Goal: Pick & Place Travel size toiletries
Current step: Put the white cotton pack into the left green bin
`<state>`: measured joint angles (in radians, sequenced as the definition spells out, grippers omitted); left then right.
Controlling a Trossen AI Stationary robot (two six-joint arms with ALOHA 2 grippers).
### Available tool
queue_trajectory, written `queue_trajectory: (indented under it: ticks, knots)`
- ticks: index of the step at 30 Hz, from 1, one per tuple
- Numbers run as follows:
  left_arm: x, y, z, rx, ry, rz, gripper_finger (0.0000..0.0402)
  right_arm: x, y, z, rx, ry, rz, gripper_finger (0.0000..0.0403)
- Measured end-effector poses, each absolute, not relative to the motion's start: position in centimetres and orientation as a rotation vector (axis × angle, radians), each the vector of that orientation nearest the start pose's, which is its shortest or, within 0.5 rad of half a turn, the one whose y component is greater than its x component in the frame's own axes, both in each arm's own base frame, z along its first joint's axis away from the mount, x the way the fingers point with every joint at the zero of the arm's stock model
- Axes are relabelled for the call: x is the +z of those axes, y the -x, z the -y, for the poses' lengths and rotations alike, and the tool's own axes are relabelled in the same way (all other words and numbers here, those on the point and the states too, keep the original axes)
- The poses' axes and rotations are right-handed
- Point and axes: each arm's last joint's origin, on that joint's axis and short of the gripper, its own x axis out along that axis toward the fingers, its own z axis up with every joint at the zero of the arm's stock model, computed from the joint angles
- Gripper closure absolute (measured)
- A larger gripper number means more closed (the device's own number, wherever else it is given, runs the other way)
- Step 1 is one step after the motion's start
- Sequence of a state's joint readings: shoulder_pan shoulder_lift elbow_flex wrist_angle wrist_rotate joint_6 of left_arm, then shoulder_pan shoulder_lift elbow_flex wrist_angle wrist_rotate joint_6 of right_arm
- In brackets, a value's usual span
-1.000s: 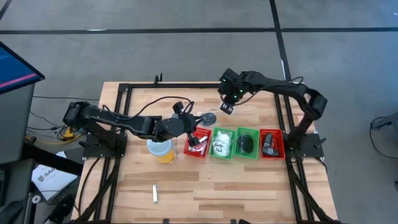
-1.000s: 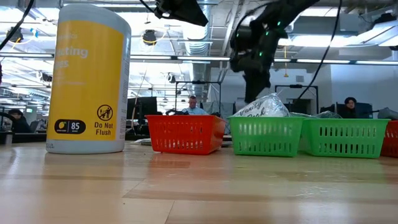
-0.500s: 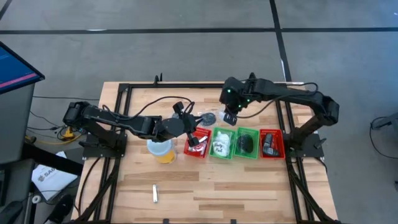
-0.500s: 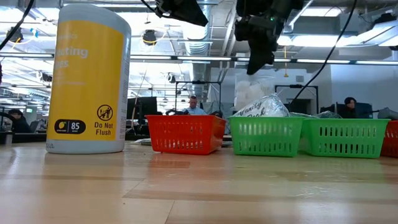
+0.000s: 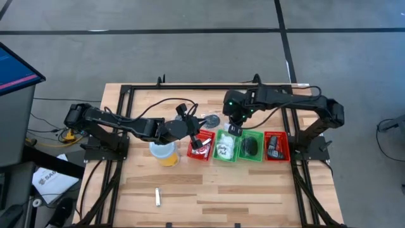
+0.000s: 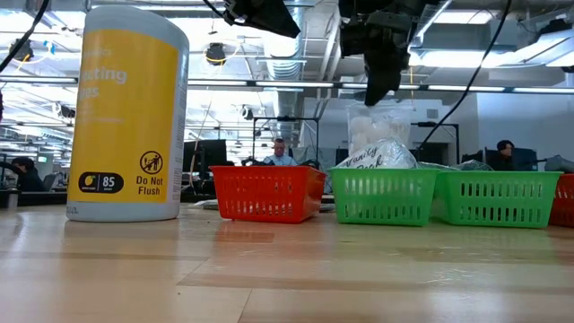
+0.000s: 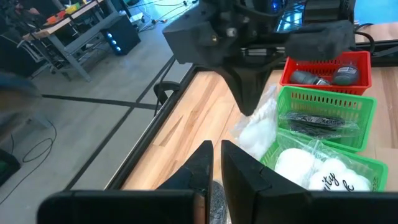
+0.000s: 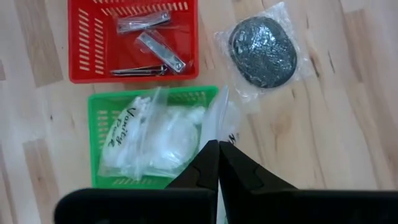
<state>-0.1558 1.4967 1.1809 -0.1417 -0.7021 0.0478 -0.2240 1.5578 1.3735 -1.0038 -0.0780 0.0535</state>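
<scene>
From above, you see the right gripper (image 5: 233, 128) over the far edge of the green bin (image 5: 226, 145), second in the row of four bins, its fingers pinched together on a clear packet of white lumps. The left gripper (image 5: 192, 118) hangs by the far side of the red bin (image 5: 200, 146), just beside a dark grey disc (image 5: 212, 120) lying on the tabletop (image 5: 253, 183); the yellow cup (image 5: 163, 152) stands left of the bins, and a short silvery tube (image 5: 157, 197) lies alone near the front edge.

At table height, the white packet (image 6: 374, 132) dangles from the right arm's fingers above the green bin (image 6: 384, 195), where another packet already sits.

In the left wrist view, that arm's fingers (image 7: 199, 167) stand nearly together; you cannot tell whether they hold anything. The hanging packet (image 7: 260, 129) shows beside the bins.

In the right wrist view, the fingers (image 8: 208, 163) are clamped on the packet's top edge above the green bin (image 8: 99, 102); the bagged grey disc (image 8: 263, 46) lies on the wood, and metal clippers (image 8: 160, 51) lie in the red bin (image 8: 78, 56).
</scene>
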Motion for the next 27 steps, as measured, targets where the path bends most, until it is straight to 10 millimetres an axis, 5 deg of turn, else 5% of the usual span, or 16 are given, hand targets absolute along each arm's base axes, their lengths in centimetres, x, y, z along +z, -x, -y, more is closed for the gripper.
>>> queue_trajectory:
  ticks: [17,27]
  knots:
    - [30.8,-33.1,3.3,0.527,-0.238,-0.434,0.0376,28.2,-30.4,5.3,-0.136,-0.224,-1.186,0.0403]
    - [30.8,-33.1,3.3,0.527,-0.239,-0.435,0.0376,25.2,-30.7,5.3,-0.124,-0.252,-1.247,0.0403]
